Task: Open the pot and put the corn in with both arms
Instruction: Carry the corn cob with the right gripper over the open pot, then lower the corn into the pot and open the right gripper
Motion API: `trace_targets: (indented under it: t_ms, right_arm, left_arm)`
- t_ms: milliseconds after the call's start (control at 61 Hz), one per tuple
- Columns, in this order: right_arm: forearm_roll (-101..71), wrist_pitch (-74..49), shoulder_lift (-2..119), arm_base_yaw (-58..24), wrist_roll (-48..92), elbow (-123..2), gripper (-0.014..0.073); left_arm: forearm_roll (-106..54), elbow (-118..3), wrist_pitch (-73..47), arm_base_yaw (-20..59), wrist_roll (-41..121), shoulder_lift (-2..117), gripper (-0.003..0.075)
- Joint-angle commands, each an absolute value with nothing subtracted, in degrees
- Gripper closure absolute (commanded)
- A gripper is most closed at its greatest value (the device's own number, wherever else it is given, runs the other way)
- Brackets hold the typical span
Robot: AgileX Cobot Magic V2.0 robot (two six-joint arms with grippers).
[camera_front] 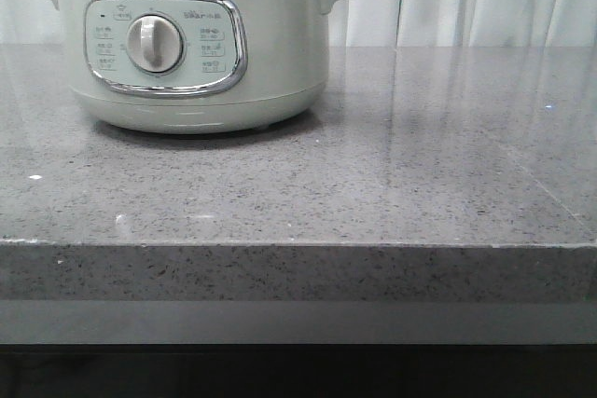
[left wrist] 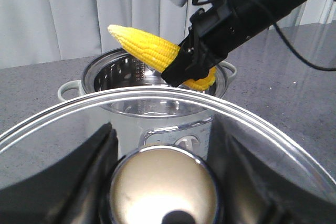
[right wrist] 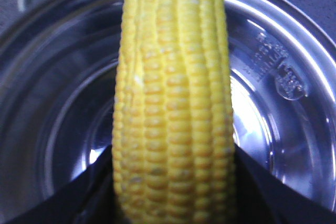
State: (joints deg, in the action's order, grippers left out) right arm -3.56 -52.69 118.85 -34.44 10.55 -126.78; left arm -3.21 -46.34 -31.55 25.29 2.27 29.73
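Got the corn (left wrist: 149,50) clamped in my right jaws (left wrist: 188,62), cob tilted, tapered tip out past them, hanging right over the open pot (left wrist: 100,77). My left jaws (left wrist: 163,182) are gripping the glass lid (left wrist: 157,100), held clear, near the pot. Straight down drops it in.

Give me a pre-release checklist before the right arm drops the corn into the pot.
1. Lid off the pot: ok; the glass lid is held clear in the left pincer, and the steel opening is exposed.
2. Corn gripped: ok; the right pincer is shut on its thick end.
3. Corn over the opening: ok; the right wrist view shows the steel bowl directly beneath the cob.
4. Bowl free of other items: ok in the visible part; the cob hides the middle.
5. Height above the rim: the cob hangs above the rim; exact gap cannot tell.
6. Pot steady on the counter: ok; it sits flat.
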Motion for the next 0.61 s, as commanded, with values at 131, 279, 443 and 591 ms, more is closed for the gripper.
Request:
trace_targets:
  t_ms: [131, 279, 443, 591]
  right_arm:
    - [-0.46, -49.29, 118.31, -34.39, 11.28, -129.77, 0.0244]
    - [-0.46, -50.13, 118.60, -34.39, 11.28, -129.77, 0.0221]
    - [-0.46, -50.57, 118.54, -34.39, 11.28, -129.77, 0.0074]
    - [-0.46, -51.45, 117.99, -34.39, 11.28, -129.77, 0.0052]
  left_arm:
    - [-3.63, -48.65, -23.16, 25.26, 2.23, 29.69, 0.0480]
    - [-3.63, -48.65, -23.16, 25.26, 2.23, 29.69, 0.0480]
    - [-3.63, -48.65, -23.16, 25.26, 2.23, 29.69, 0.0480]
    - [-3.63, -48.65, -23.16, 25.26, 2.23, 29.69, 0.0480]
